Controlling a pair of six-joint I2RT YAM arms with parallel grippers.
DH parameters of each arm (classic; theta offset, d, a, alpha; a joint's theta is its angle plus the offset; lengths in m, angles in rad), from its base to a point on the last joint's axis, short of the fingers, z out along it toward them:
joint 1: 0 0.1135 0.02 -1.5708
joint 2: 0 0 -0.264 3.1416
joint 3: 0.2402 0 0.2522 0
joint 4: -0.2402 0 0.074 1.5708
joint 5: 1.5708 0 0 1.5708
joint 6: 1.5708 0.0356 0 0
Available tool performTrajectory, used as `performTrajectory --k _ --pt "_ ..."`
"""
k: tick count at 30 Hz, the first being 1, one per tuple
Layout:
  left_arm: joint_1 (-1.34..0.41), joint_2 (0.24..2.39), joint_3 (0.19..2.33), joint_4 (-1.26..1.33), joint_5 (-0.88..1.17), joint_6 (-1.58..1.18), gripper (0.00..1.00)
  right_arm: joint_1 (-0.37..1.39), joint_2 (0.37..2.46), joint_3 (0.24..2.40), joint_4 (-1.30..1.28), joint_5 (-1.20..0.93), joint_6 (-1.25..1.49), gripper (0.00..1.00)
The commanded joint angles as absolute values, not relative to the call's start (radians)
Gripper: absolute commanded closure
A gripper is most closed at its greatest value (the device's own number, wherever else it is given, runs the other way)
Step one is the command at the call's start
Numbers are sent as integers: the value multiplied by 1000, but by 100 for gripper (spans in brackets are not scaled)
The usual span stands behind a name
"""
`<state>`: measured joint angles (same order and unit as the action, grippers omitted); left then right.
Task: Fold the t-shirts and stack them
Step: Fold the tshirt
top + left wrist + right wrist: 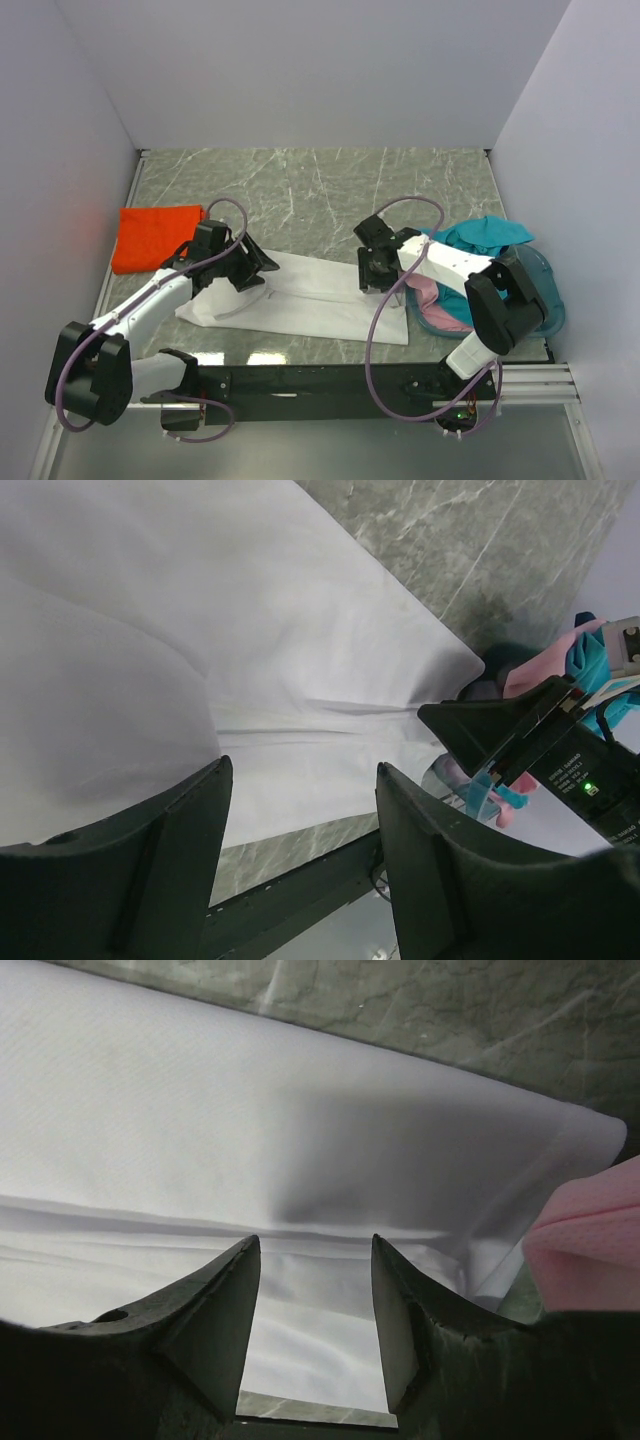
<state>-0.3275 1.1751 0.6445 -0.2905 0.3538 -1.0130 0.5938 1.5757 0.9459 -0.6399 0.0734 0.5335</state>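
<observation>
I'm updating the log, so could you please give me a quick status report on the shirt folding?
Left gripper, right gripper: jaws open, empty. White t-shirt folded lengthwise beneath both; orange t-shirt folded, far left. Basket close beside right arm.

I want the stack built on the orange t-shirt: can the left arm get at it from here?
Probably yes. The orange t-shirt lies folded just left of the left tool, with nothing between them, and that tool is open above the white t-shirt.

We note even, diffuse overhead light with pale glare on the counter [320,185] at its near edge. In the wrist views the dark fingers [215,1320] are soft-focused, and a grey shadow falls across the white t-shirt [350,1160]
</observation>
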Motion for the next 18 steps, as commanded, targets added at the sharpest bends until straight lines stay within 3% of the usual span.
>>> performTrajectory --k 1,18 --pt "-331 1183 690 -324 360 -977 35 578 1577 933 -621 100 532 44" --pt "-331 1250 752 -483 351 -833 31 578 1532 862 -624 35 577 45"
